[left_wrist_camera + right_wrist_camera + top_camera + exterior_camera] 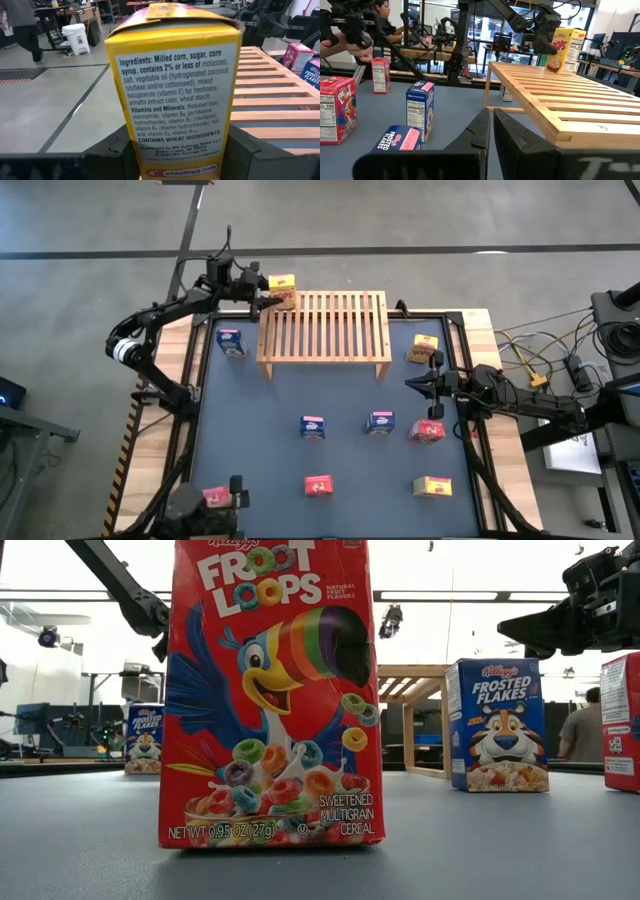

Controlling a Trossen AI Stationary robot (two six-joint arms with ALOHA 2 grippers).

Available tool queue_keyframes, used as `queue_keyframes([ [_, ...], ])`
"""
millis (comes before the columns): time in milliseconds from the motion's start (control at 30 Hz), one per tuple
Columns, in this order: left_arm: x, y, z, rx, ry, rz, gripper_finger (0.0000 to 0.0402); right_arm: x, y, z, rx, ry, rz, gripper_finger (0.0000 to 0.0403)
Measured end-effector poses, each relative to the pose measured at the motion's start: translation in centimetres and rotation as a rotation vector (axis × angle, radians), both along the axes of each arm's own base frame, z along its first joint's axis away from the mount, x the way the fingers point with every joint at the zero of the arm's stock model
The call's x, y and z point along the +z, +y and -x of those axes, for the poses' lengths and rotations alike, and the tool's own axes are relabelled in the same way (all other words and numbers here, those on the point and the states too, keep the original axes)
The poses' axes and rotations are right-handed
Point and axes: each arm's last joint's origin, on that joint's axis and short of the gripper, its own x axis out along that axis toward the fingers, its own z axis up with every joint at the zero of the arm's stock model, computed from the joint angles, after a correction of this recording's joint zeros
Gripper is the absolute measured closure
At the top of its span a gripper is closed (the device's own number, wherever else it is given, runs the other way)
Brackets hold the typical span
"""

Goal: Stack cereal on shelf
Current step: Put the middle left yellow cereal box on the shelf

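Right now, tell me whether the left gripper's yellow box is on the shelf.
Yes: the left gripper holds the yellow box on the shelf's far left corner.

Beyond the right end effector (pixel 412 384), off the edge of the blue surface (pixel 270 455), a yellow plug (pixel 537 379) lies among cables (pixel 560 350). Past the left end effector (pixel 262 298), what seems a white bin (pixel 76 38) stands on the grey floor (pixel 55 105).

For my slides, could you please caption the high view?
Left gripper holds a yellow cereal box at the wooden shelf; right gripper waits shut.
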Motion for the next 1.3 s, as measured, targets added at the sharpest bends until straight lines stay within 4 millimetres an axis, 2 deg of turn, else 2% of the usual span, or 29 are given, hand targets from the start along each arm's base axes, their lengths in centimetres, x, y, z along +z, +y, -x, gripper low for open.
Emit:
queue_keyframes([
  [500,-0.6,-0.2,0.1,0.009,0.028,0.058,0.0172,0.0,0.0,0.0,0.000,0.000,0.000,0.0390],
  [733,-0.5,-0.4,0.3,0.025,0.048,0.066,0.0169,0.0,0.0,0.0,0.000,0.000,0.000,0.0390],
  [1300,2.1,-3.2,1.8,0.057,0.124,0.051,0.0169,0.0,0.0,0.0,0.000,0.000,0.000,0.0390],
])
